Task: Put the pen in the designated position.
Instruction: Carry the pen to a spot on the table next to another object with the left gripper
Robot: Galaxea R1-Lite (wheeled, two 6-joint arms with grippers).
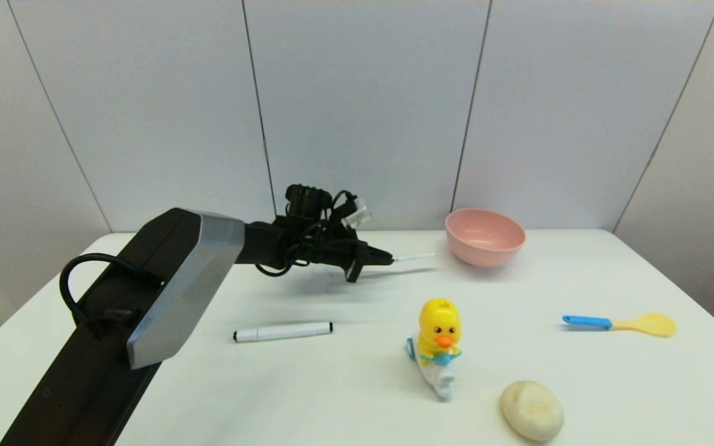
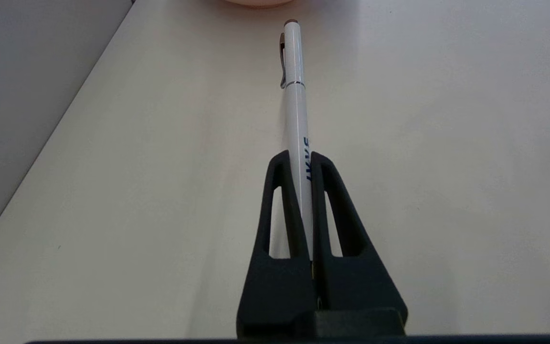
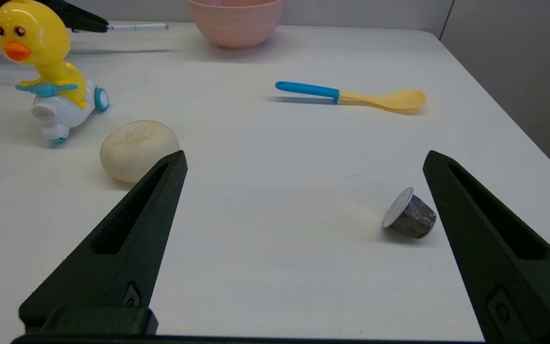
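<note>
Black fingers of the left gripper [image 1: 388,257] clamp the white pen [image 1: 414,256] along its barrel; the pen projects level above the table [image 1: 344,396], its free end just short of the pink bowl [image 1: 484,236]. Left arm stretches forward across the far half. Bare surface separates the marker [image 1: 283,331], duck toy [image 1: 438,345] and spoon [image 1: 619,323]. Right gripper [image 3: 303,162] hovers spread wide near the front right corner, beside a capsule [image 3: 409,216].
</note>
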